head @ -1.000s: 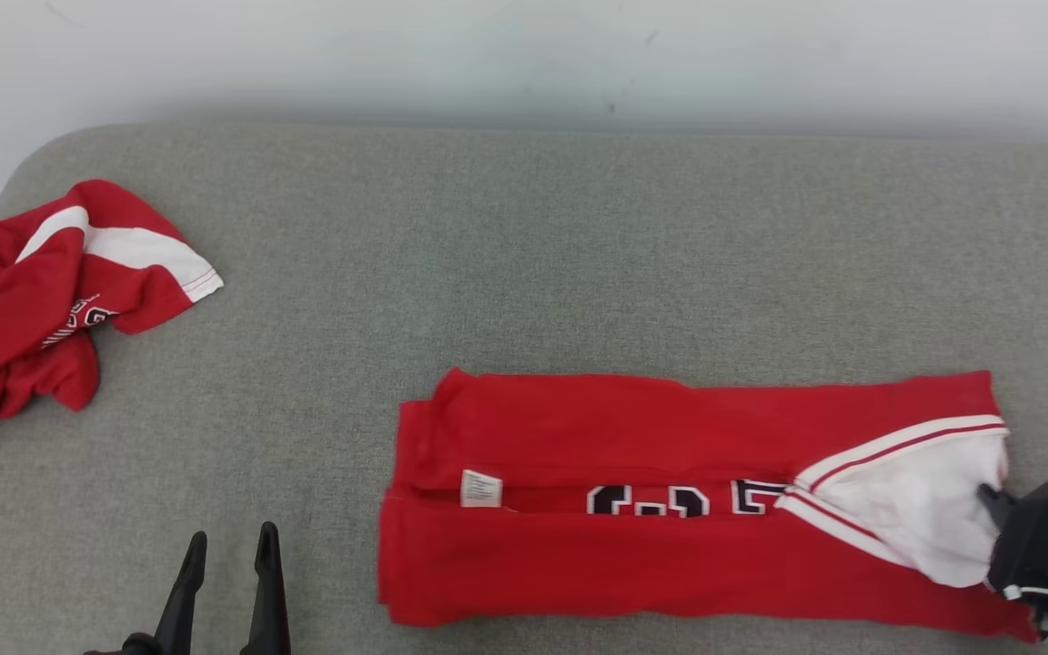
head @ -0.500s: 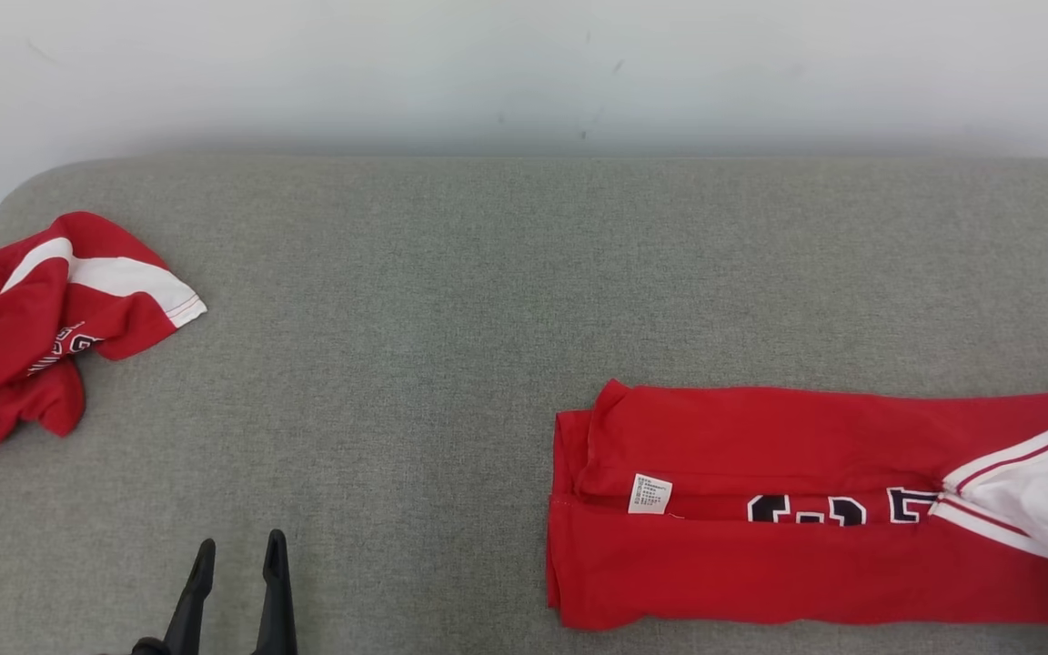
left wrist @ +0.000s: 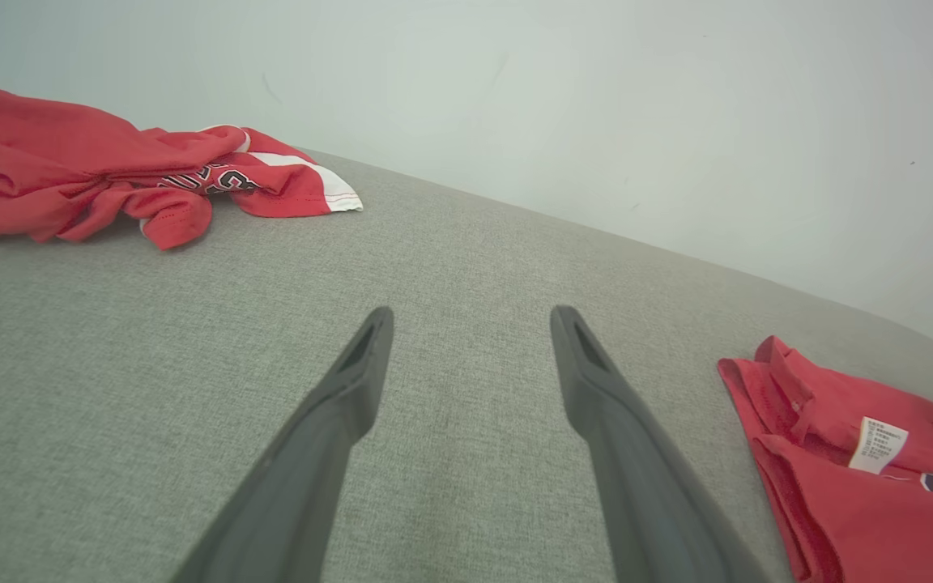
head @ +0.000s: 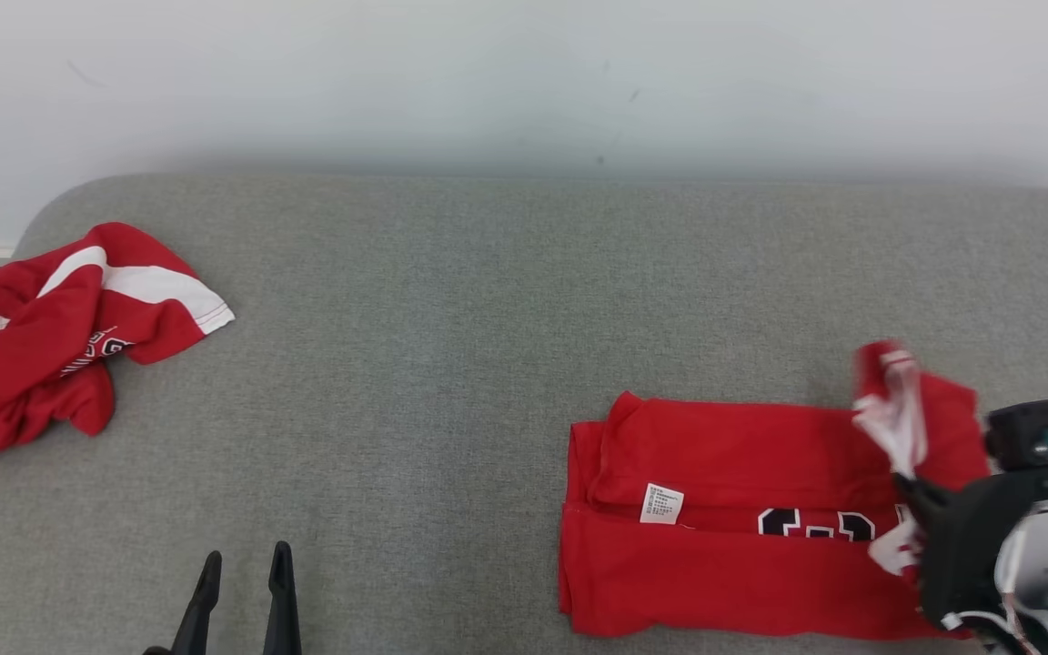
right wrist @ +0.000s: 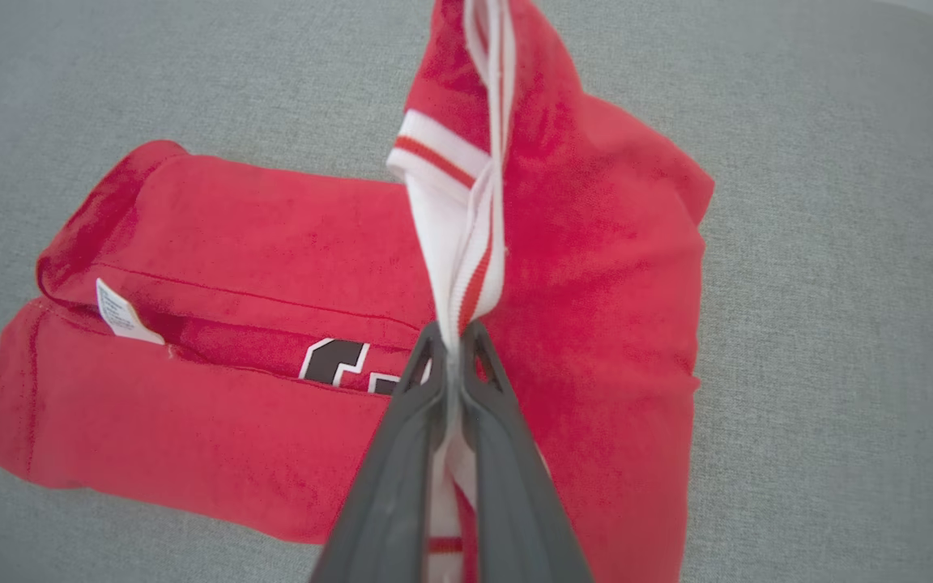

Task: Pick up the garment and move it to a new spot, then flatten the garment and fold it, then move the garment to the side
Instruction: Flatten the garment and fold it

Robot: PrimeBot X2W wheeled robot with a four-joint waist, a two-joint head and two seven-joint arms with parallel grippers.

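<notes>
The garment (head: 724,537) is a red jersey with white trim and dark numbers, folded into a long strip on the grey couch at the right. My right gripper (head: 908,480) is shut on its white-trimmed end (right wrist: 454,243), which it holds raised above the rest of the strip (right wrist: 215,389). A white label (head: 661,503) shows near the strip's left end. My left gripper (head: 245,566) stands open at the lower left over bare cushion, with nothing between its fingers (left wrist: 353,380). The garment's left end (left wrist: 855,453) lies to its right.
A second red and white jersey (head: 60,332) lies crumpled at the couch's far left end (left wrist: 102,182). A pale wall (head: 524,82) runs behind the grey couch (head: 488,346). A wide stretch of cushion separates the two garments.
The head camera has shifted. My right gripper has lifted the white-trimmed right end off the couch and carried it leftward over the strip, which now looks shorter. The left gripper stays open and still.
</notes>
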